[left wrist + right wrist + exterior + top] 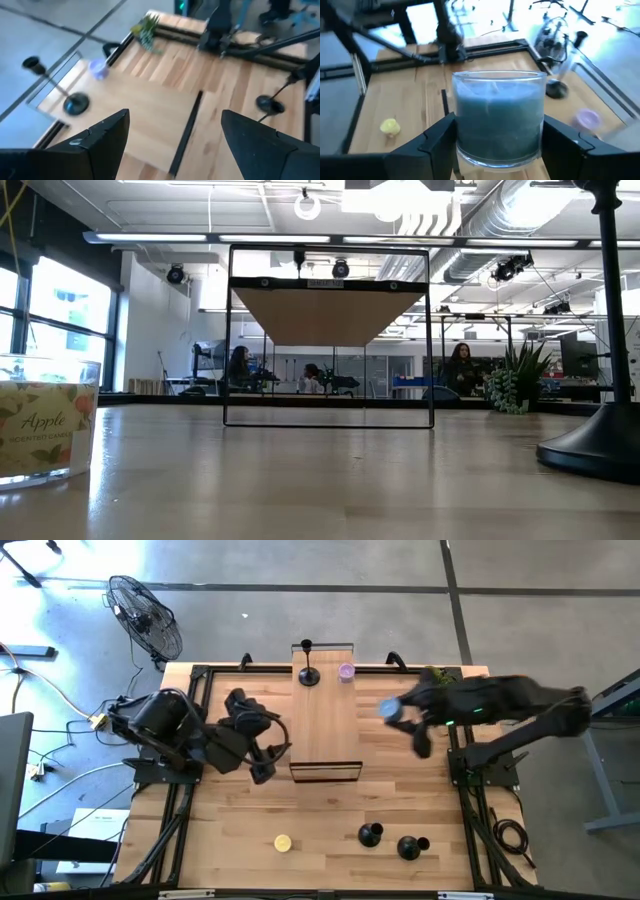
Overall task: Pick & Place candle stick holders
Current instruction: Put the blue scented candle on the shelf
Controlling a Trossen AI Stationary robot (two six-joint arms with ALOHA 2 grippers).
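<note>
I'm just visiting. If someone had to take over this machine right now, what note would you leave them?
Right gripper: shut on a blue jar candle, held above the table's right side.
Left gripper: open, empty, waiting over the left side beside the raised wooden shelf.
Candle stick holders: one stands on the shelf's far end next to a small purple candle; two more sit on the table's near edge.
Done: apparently one holder placed.
Left: probably the two near holders.

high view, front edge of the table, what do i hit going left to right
yellow candle → upright candle stick holder → upright candle stick holder
</note>
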